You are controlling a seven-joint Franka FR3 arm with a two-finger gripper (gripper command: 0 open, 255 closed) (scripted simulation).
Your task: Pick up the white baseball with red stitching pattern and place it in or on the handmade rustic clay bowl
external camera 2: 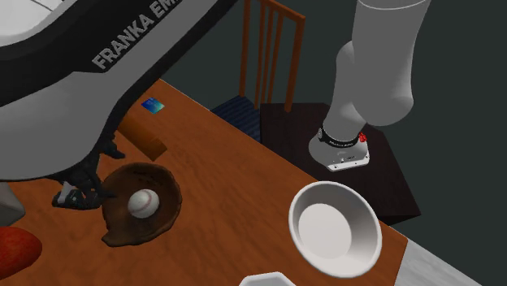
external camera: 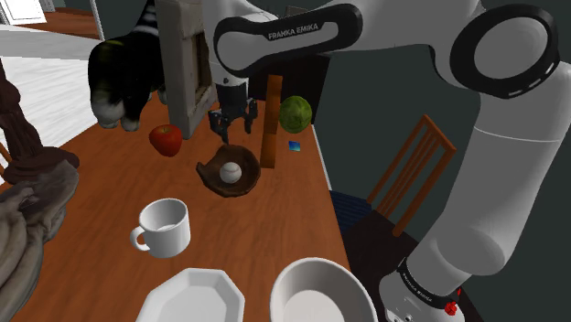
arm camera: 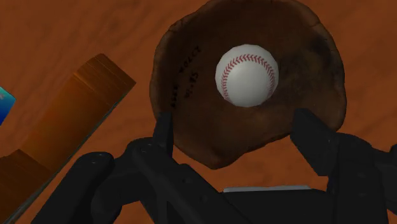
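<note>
Resting in brown bowl [arm camera: 191, 95], red-stitched white baseball [arm camera: 247, 75]

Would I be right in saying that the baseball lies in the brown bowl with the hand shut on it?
Not quite. The baseball does lie in the brown bowl, but the hand is open, not shut on it. In the wrist view its two fingers stand apart and clear of the ball, so nothing is held.
</note>
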